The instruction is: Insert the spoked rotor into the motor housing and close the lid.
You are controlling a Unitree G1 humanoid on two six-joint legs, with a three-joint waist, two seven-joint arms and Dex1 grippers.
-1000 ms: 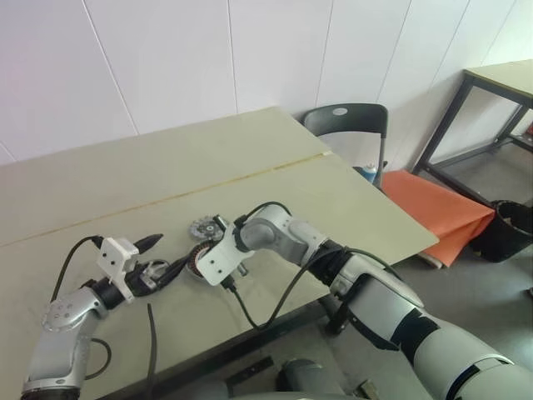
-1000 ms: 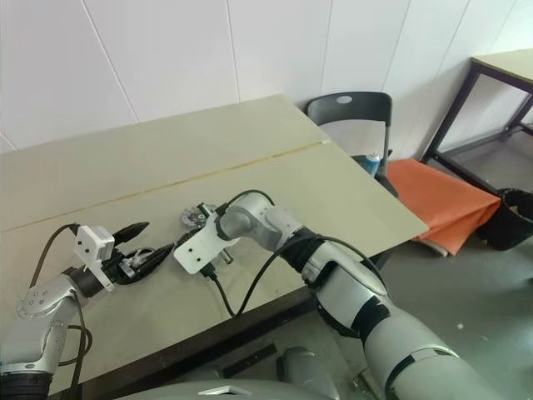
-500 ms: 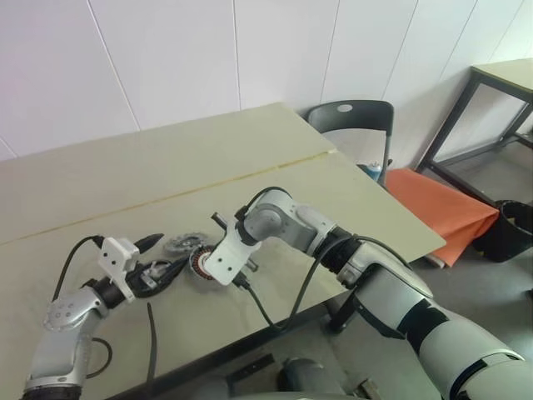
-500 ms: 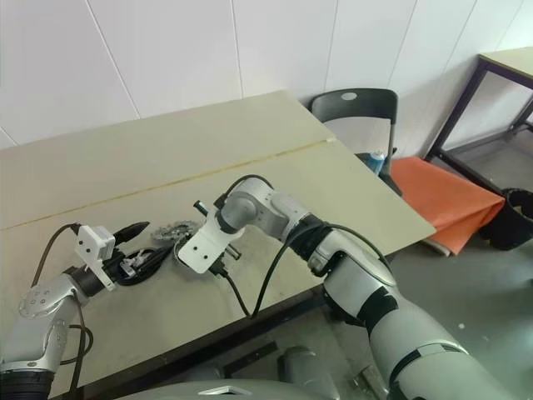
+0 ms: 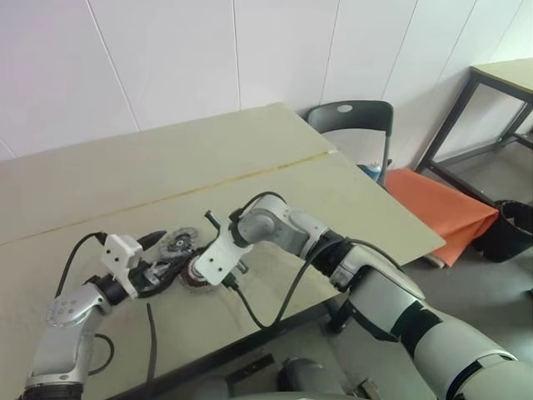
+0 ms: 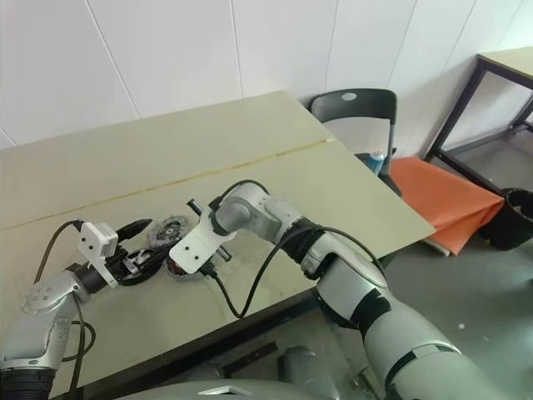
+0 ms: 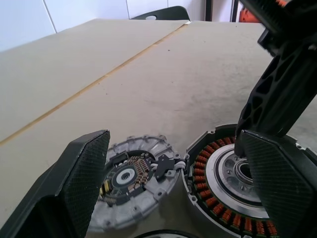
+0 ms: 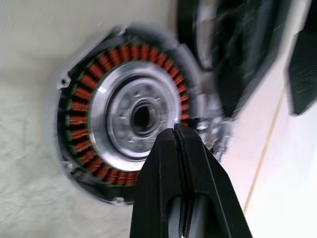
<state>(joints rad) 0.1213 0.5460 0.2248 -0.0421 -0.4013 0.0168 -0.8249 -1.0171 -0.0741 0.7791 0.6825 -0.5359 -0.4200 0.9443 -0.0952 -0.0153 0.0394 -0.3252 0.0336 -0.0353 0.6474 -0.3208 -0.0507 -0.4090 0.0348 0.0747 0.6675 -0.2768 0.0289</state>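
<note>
The motor housing (image 7: 218, 168) lies flat on the table, a ring of copper windings around a silver centre (image 8: 133, 119). Touching its side lies the lid, a silvery ribbed disc with a small pale hub (image 5: 177, 242). My left gripper (image 7: 173, 144) is open and level with the table, one finger beside the lid, the other beside the housing. My right gripper (image 8: 174, 128) is shut on nothing. It slants down with its tip at the housing's inner ring; I cannot tell if it touches. The spoked rotor is by my left gripper.
The parts sit near the front edge of the beige table (image 5: 250, 142). Black cables hang from both wrists. Past the table's right end stand a black chair (image 5: 350, 125), an orange mat (image 5: 437, 208), a dark bin (image 5: 512, 229) and another table's frame (image 5: 491, 92).
The lid has slid left, from beyond the housing to in front of the left gripper's fingers. The shut right gripper now points at the housing's centre. The left gripper has kept still.
</note>
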